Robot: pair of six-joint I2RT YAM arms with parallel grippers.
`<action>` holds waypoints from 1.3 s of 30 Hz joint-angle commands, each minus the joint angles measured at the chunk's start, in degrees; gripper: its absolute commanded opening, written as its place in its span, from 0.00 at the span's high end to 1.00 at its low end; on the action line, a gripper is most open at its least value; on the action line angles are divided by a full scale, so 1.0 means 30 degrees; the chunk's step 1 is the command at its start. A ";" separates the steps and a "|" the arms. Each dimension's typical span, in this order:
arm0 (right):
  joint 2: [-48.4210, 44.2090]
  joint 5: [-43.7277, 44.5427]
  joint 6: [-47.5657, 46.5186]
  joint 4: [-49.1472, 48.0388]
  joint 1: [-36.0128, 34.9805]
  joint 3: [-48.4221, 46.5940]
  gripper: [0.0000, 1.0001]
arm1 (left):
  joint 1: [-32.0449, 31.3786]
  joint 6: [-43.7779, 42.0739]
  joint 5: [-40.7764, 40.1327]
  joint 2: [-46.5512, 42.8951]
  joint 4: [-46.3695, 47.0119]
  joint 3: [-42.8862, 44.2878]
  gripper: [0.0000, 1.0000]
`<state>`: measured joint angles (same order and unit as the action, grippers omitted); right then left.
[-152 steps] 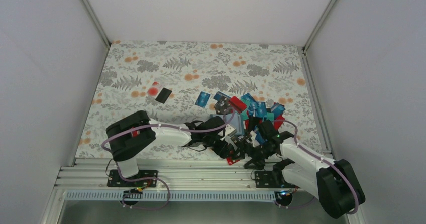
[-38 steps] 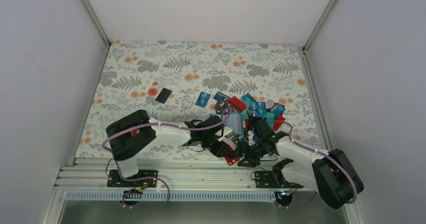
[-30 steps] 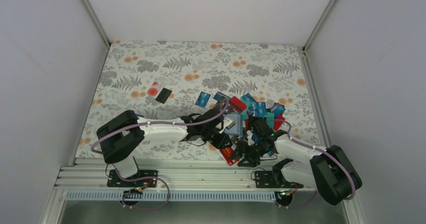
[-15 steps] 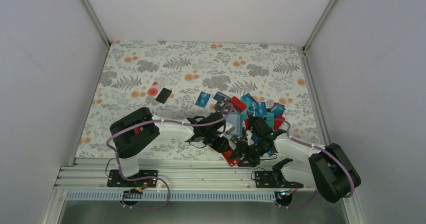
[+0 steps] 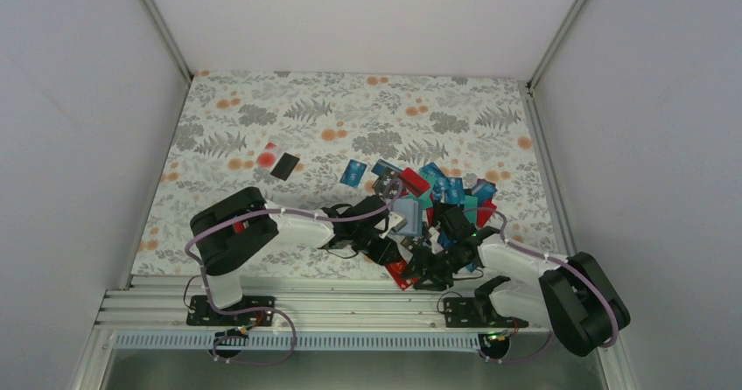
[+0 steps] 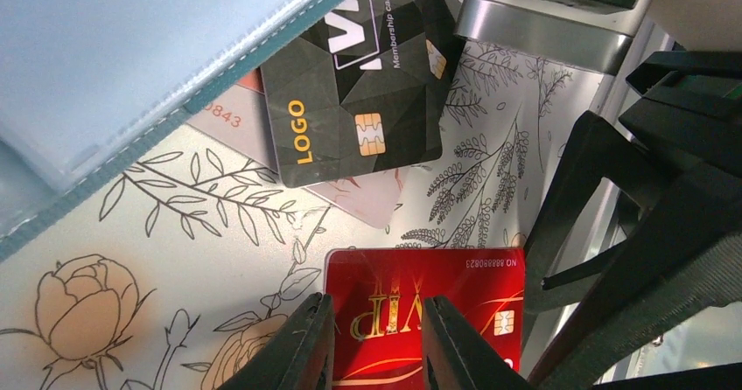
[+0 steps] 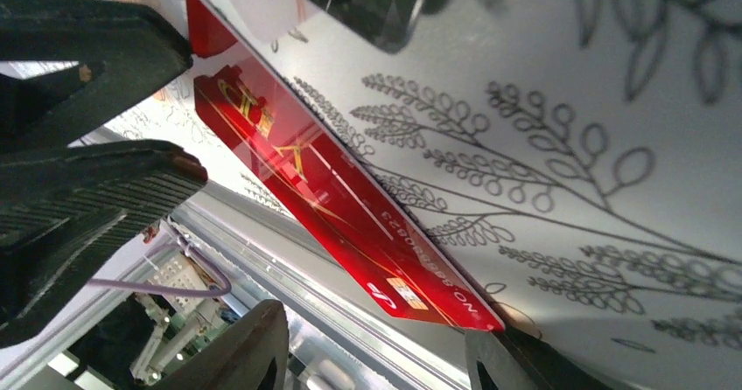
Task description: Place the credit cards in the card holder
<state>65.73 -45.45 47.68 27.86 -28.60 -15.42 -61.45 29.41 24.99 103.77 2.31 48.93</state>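
Card holder: the card holder [image 6: 131, 66] is open on the flowered desk [image 6: 175, 259], its pale blue lining and clear pocket showing. I cannot tell whether it lies quite flat.
Red card: a red card [image 6: 455, 294] sits just on the near side of the card holder, towards the arm bases, not touching it. From the right wrist it looks tipped up on one long edge rather than lying flat.
Left hand: the left hand [image 6: 376, 307] has its fingers a narrow gap apart, tips over the red card's left half, with nothing pinched between them. I'd guess it is propping the card, though I cannot be sure of contact.
Right hand: the right hand [image 7: 376, 342] stands at the red card's end farthest from the card holder, jaws wide. The chip end lies between them, not clamped.
Other cards: a black card [image 6: 350, 110] has a corner tucked under the card holder's edge. The heap of cards [image 5: 451, 193] lies just beyond the card holder.
Handling: the red card looks light, stiff, thin and slick, and flat on the desk it offers no purchase. I'd pinch the raised chip end across its faces, leaving the other end free for the pocket.
Caution: the card holder looks soft and likely to slide or fold when pushed, so it wants steadying.
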 commanded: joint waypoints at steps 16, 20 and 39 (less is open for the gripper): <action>-0.2792 0.3322 0.1750 -0.0768 0.0623 -0.1866 0.49 | -0.0634 0.0685 0.2280 0.1027 0.0189 -0.1073 0.74; -0.3143 0.3352 0.1688 -0.0376 0.0629 -0.2380 0.49 | -0.0615 0.0773 0.2227 0.1017 0.0290 -0.1104 0.74; -0.4241 0.3264 0.1890 -0.0928 0.0686 -0.2071 0.66 | -0.0272 0.1721 0.2023 0.0974 0.1099 -0.1451 0.75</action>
<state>54.43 -32.51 53.58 36.60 -26.59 -20.03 -61.19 33.69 29.04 104.29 7.64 46.54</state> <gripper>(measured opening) 0.362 0.254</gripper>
